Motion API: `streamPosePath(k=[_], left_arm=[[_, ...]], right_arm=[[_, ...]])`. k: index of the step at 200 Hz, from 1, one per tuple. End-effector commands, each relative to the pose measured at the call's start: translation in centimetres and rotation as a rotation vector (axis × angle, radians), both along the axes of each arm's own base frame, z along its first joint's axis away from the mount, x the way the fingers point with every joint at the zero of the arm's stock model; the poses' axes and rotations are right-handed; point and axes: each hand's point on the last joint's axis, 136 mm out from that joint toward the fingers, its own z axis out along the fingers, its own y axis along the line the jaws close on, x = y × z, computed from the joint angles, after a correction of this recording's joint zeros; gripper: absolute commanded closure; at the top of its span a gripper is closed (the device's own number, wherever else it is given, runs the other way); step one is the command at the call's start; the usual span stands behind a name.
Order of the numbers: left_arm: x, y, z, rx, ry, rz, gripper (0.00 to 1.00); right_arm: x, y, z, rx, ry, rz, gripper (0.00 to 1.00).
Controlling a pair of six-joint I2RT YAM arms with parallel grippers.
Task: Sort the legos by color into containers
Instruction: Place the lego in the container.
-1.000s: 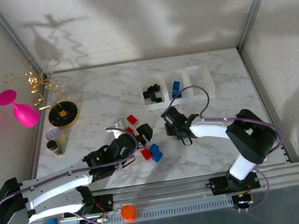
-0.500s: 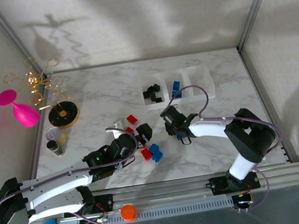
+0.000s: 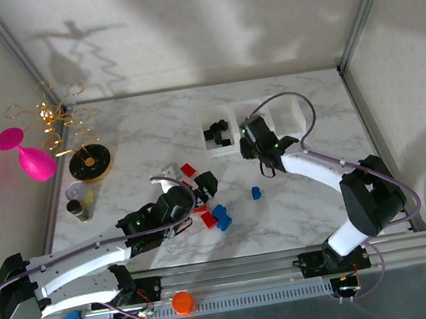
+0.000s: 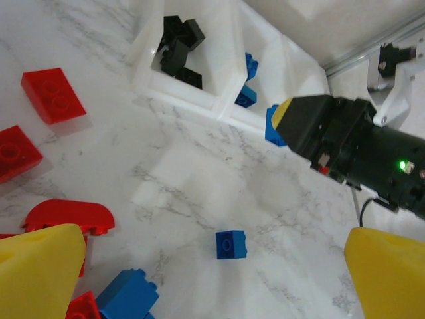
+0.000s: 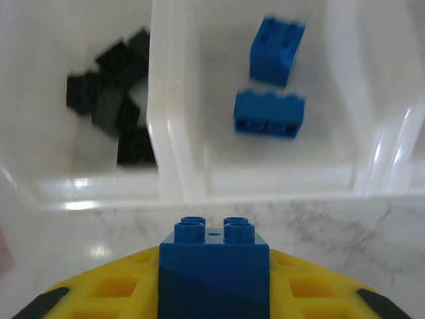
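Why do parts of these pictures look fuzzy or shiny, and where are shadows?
Right wrist view: the held blue brick is fairly crisp, the bins behind it soft, with glare on their rims. Left wrist view: the yellow fingertips blur at the corners. Top external view: the wire stand throws a shadow on the back wall.

Left arm (image 3: 84,263) lies low and long, stretched from its shoulder at the near-left corner out to the right and forward. Its end effector (image 3: 187,187) is spread wide: in the wrist view the two yellow fingertips (image 4: 40,269) sit at opposite bottom corners of the frame. Right arm (image 3: 323,171) is bent at the elbow on the near-right side, white forearm angling away and to the left. Its end effector (image 3: 250,131) points forward, yellow pads (image 5: 106,289) clamped tight on a small blue plastic brick (image 5: 214,262).
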Motion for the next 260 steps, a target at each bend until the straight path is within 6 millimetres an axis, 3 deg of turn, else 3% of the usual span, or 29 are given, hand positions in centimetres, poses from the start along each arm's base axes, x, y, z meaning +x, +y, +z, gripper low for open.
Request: streamPosePath(k=[1, 30, 70, 117, 201, 260], left_arm=[[0.9, 0.0, 1.2, 0.019, -0.028, 0.017, 0.00], [1.6, -0.4, 1.6, 0.017, -0.033, 0.012, 0.01], [2.5, -0.3, 1.5, 0.019, -0.027, 0.014, 0.00], [3.1, -0.2, 1.4, 0.027, -0.020, 0.014, 0.00], [3.5, 0.1, 0.9, 0.041, -0.008, 0.019, 0.00], [3.7, -0.2, 1.3, 0.030, -0.008, 0.008, 0.00]], right_arm=[[2.2, -0.9, 0.6, -0.052, -0.026, -0.025, 0.76], [5.5, -1.6, 0.9, -0.059, -0.044, -0.060, 0.76], [9.5, -2.5, -0.1, -0.112, -0.047, -0.104, 0.76], [12.3, -2.6, -1.6, -0.148, -0.033, -0.107, 0.76], [15.2, -3.2, -3.2, -0.189, -0.015, -0.128, 0.71], [15.1, -2.6, 0.6, -0.140, -0.065, -0.110, 0.54]])
